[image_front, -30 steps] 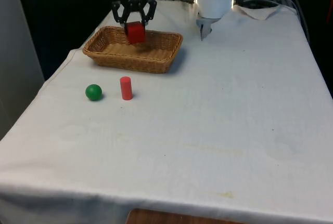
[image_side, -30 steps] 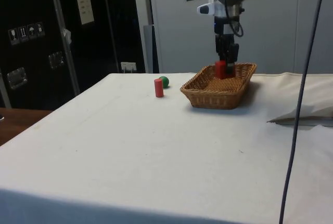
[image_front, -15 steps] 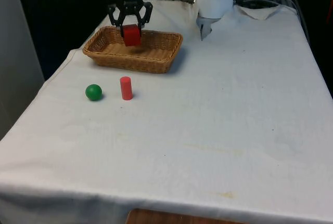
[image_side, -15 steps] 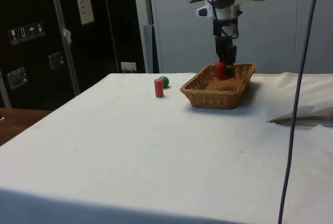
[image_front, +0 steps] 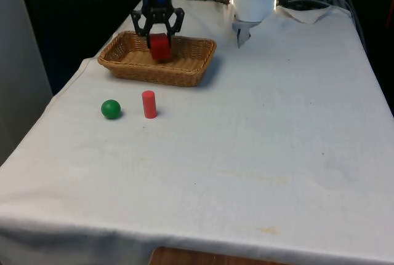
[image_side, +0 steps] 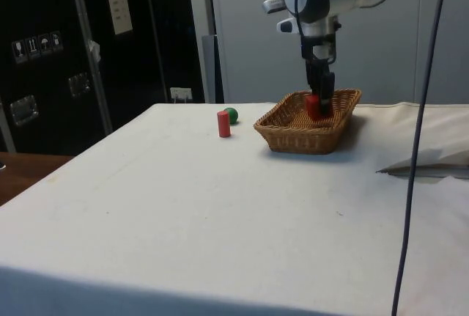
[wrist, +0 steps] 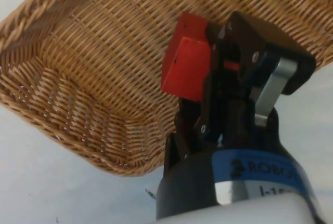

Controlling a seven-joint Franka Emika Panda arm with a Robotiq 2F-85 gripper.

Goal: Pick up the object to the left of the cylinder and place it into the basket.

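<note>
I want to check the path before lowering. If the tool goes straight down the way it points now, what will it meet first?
Most likely the woven floor of the basket. The tool points down over it, holding the red block, so the block's underside should touch first. How much gap remains is unclear.

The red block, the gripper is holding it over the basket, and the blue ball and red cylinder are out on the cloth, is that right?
Not quite: the ball is green, not blue, as the front view shows. The rest holds: the gripper holds the red block over the basket, and the ball and red cylinder stand out on the cloth.
</note>
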